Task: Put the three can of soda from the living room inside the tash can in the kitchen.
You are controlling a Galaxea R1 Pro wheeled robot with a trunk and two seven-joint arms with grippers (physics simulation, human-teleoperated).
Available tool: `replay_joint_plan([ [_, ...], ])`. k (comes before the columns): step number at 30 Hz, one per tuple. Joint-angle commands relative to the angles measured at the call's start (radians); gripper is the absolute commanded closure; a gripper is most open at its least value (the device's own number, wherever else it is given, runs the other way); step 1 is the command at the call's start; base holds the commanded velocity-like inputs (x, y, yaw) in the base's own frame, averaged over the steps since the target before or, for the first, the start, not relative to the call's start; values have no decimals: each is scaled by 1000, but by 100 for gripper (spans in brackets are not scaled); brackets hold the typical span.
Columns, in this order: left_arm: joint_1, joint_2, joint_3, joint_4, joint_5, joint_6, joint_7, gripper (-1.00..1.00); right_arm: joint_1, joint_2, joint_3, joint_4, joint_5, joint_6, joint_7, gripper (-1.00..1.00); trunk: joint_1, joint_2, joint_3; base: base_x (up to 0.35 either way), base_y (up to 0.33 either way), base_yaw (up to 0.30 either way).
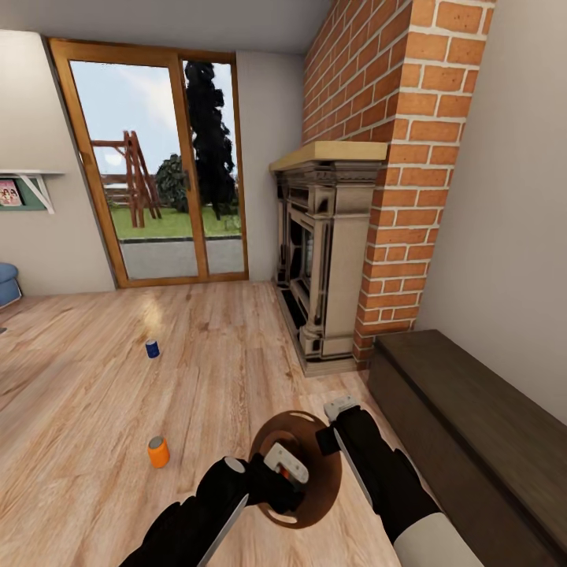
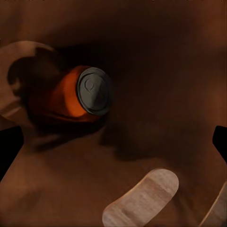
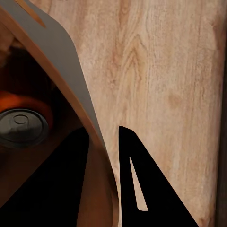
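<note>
My right gripper [image 1: 331, 431] is shut on the rim of the tash can [image 1: 315, 504], a round bin with a brown inside, held just above the living room floor. In the right wrist view its two dark fingers [image 3: 142, 184] straddle the grey wall [image 3: 56, 52]. My left gripper [image 1: 285, 466] hangs over the bin's mouth, open [image 2: 113, 144], with its fingers spread wide. One orange can of soda [image 2: 71, 97] lies on its side inside the bin, its grey top [image 3: 19, 125] showing. A second orange can [image 1: 158, 452] stands on the floor to the left, and a dark blue can [image 1: 152, 348] stands farther off.
An ornate fireplace [image 1: 323, 276] under a red brick chimney [image 1: 394, 118] stands ahead on the right. A low dark wooden bench [image 1: 472, 425] runs along the right wall. Wood-framed glass doors [image 1: 157, 165] fill the far wall, and a blue sofa edge [image 1: 6, 283] shows at the left.
</note>
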Motion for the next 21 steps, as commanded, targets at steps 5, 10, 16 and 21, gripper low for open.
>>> replay_joint_plan([
  [5, 1, 5, 11, -65, -40, -4, -1, -100, -1, -1, 2, 0, -47, 0, 5, 100, 0, 0, 0, 0, 0, 0],
  [10, 2, 8, 13, -147, -38, 3, -5, -100, -1, -1, 2, 0, -47, 0, 5, 100, 0, 0, 0, 0, 0, 0],
  [16, 3, 21, 16, -202, -35, 9, -7, -100, 0, -1, 1, 0, -47, 0, 5, 100, 0, 0, 0, 0, 0, 0],
  [21, 4, 49, 18, -227, -30, 10, -21, -100, 0, -1, -1, 0, -47, 0, 5, 100, 0, 0, 0, 0, 0, 0],
])
